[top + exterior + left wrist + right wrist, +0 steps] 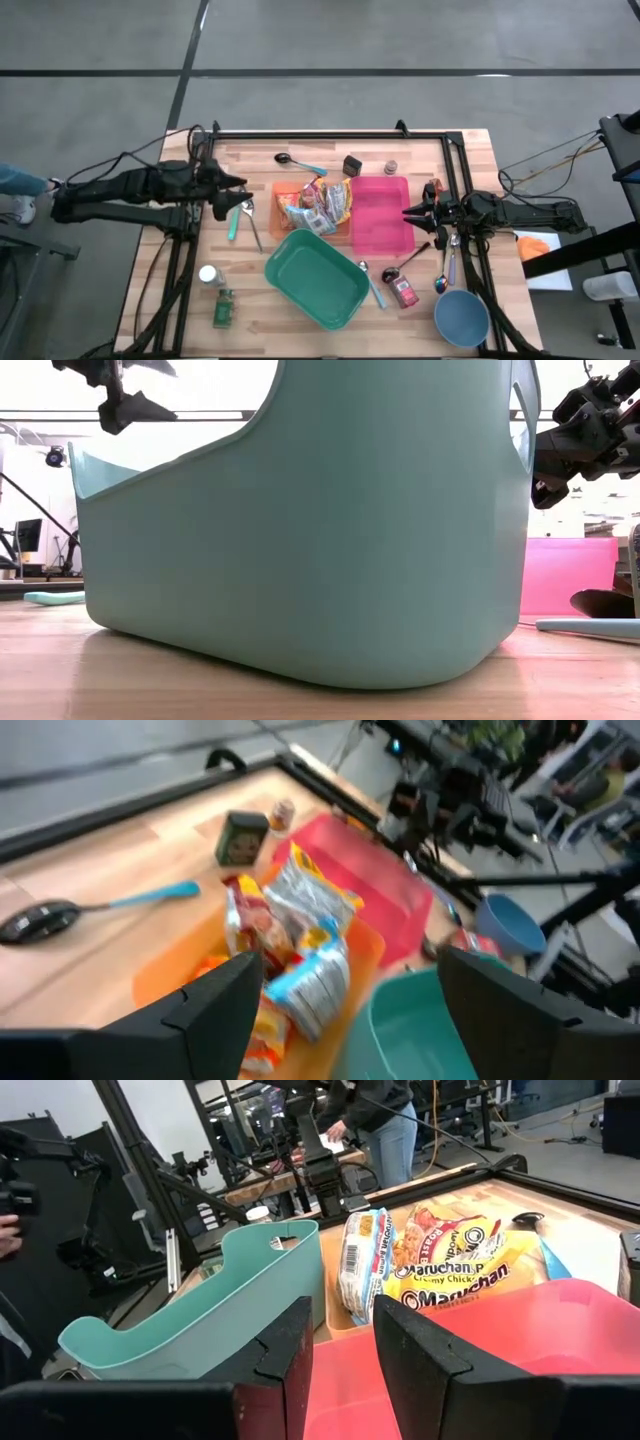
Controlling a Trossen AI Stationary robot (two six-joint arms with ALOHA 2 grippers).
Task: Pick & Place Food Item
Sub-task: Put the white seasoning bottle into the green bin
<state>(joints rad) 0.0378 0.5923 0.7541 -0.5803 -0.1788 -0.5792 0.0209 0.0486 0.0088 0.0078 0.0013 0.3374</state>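
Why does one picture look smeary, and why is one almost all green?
Left wrist view: the noodle packets and green bin look smeared, as a moving camera would make them. Low view: the green bin sits close, filling the frame; bright windows behind glare white.

Two dark jointed arms (130,190), black cables trailing — blocky black fingers (420,1350)

table (260,320) – pale wood, matt | green bin (318,280) – smooth plastic | ramen packets (440,1270) – glossy wrap
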